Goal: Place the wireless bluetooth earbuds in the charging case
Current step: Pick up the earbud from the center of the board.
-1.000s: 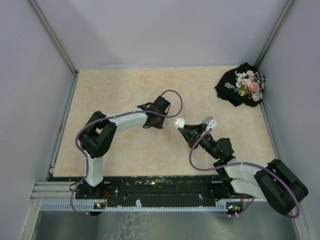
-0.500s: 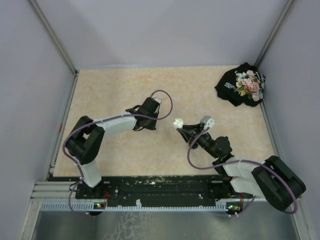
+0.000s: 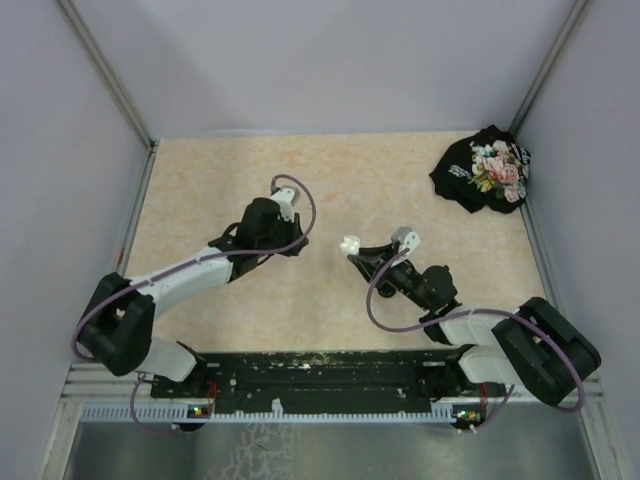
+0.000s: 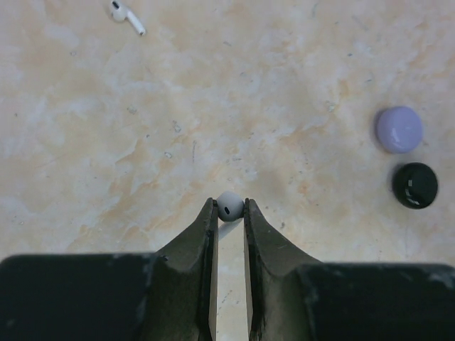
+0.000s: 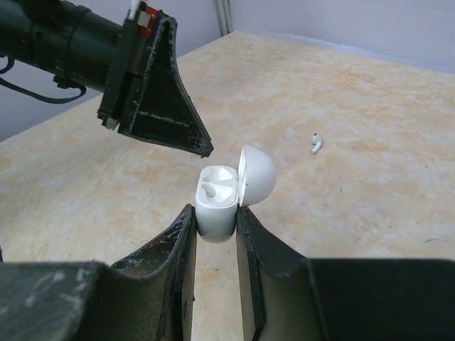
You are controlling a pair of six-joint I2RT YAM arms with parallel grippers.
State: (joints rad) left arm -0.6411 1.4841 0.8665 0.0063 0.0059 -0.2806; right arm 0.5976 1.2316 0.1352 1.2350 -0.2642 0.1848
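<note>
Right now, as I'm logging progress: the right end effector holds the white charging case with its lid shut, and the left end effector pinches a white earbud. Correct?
The lid is open, not shut; the right wrist view shows it tipped back. The right end effector does hold the white charging case, and the left end effector pinches a white earbud.

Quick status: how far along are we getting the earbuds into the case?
Done: the white charging case is open, clamped in the right gripper. In hand: the left gripper is shut on one white earbud, not yet in the case. Left: seat it, then fetch the second white earbud lying on the table. Whether anything already sits in the case is unclear.
</note>
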